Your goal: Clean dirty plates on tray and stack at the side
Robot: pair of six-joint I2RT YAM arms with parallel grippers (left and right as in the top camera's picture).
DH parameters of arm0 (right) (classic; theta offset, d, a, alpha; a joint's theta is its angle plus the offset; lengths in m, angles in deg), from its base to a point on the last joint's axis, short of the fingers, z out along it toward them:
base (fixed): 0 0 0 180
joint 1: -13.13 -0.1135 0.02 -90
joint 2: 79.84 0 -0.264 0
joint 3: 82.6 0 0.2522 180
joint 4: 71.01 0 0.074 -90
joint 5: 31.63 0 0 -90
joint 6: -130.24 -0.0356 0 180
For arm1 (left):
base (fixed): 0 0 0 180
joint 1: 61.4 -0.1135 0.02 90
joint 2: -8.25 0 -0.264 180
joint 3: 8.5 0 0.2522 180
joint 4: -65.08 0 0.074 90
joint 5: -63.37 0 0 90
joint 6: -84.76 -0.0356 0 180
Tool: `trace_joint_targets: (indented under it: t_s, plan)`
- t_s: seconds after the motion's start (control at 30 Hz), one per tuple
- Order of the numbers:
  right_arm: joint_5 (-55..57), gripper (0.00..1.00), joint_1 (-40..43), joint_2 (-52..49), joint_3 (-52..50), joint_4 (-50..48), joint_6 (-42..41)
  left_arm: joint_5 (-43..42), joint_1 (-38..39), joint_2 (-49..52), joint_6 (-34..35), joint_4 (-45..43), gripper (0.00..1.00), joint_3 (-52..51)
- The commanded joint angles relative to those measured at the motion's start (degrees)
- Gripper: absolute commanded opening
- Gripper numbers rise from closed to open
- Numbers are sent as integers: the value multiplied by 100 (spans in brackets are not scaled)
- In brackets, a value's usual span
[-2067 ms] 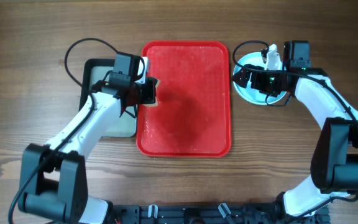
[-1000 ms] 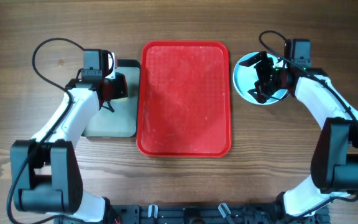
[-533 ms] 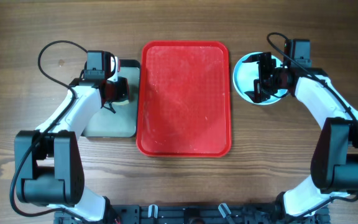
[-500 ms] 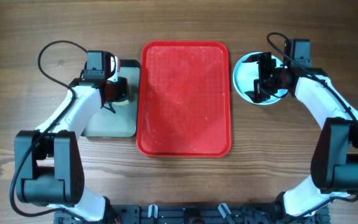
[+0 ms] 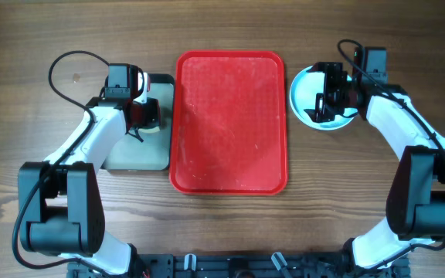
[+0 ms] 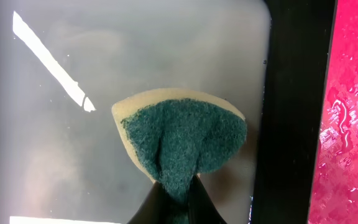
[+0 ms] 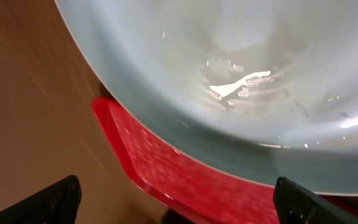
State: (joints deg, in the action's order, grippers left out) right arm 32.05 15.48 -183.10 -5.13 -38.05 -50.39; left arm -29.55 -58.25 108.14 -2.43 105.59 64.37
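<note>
there, plate just under wide-open right claw, left claw pinching green sponge, near red tray

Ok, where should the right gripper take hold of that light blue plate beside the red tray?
Likely by the rim, on the side away from the red tray. The plate lies flat and shallow, too wide to span, so only its raised edge offers a pinch. The tray-side edge sits close against the tray, leaving little room; the open right gripper could come from the outer side.
</note>
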Motion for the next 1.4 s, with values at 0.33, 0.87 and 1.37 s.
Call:
trace_joint_targets:
  t_s: [0.33,0.87,1.37]
  plan:
    - [1408,100,2,142,-46,-116,-2802,-2,-7,42,-111,35,8,-2]
    - [2402,100,2,142,-46,411,153,417,-7,42,-114,116,10,-2]
    - [3305,100,13,142,-46,216,4704,428,-7,42,-111,114,33,-2]
